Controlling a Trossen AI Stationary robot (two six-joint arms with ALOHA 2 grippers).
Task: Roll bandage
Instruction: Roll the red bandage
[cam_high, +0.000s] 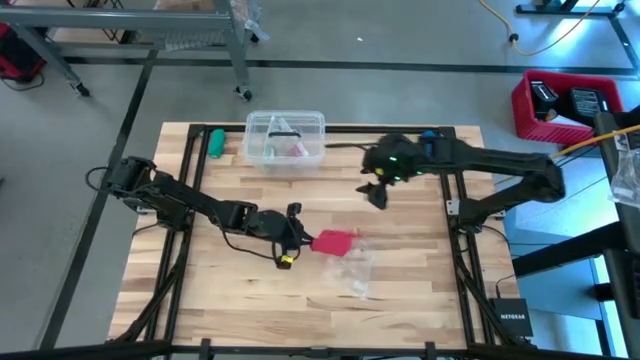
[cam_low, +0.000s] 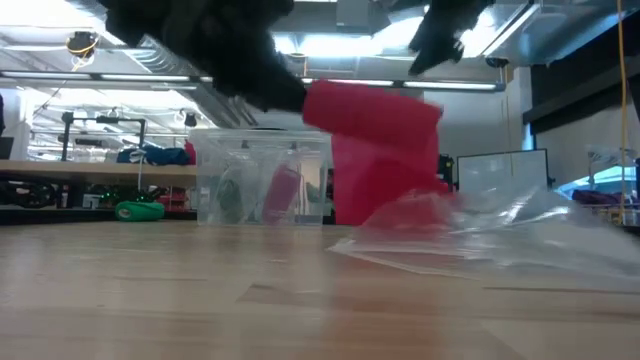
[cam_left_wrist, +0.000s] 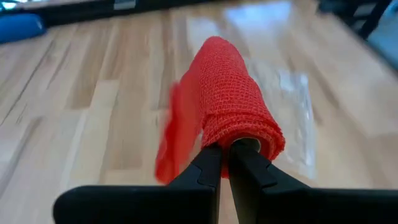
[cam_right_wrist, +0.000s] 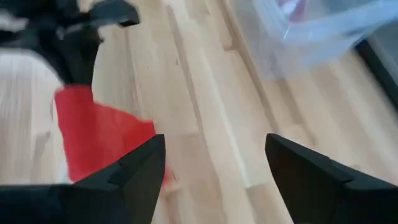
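Note:
The red-pink bandage (cam_high: 337, 241) is a partly wound roll (cam_left_wrist: 231, 102) with a loose flap (cam_left_wrist: 171, 140) hanging beside it. It is at the table's middle, over the crumpled clear wrapper (cam_high: 355, 270). My left gripper (cam_high: 300, 238) is shut on the roll's near end. My right gripper (cam_high: 376, 193) is open and empty, above the table on the far side of the bandage. In the right wrist view (cam_right_wrist: 214, 168) the bandage (cam_right_wrist: 99, 134) lies off to the left, partly behind the left finger. My left gripper pinches the wall of the roll at its open near end (cam_left_wrist: 214, 140) between its two fingers, coming about level from the table's left and lying along the roll. The roll (cam_low: 375, 120) is held off the table. Its loose flap (cam_low: 375, 195) hangs toward the wrapper.
A clear plastic box (cam_high: 285, 140) with things inside stands at the far middle of the table. A green object (cam_high: 214, 142) lies at the far left. The wrapper (cam_low: 480, 235) spreads toward the near right of the bandage. Bare wood lies near and left.

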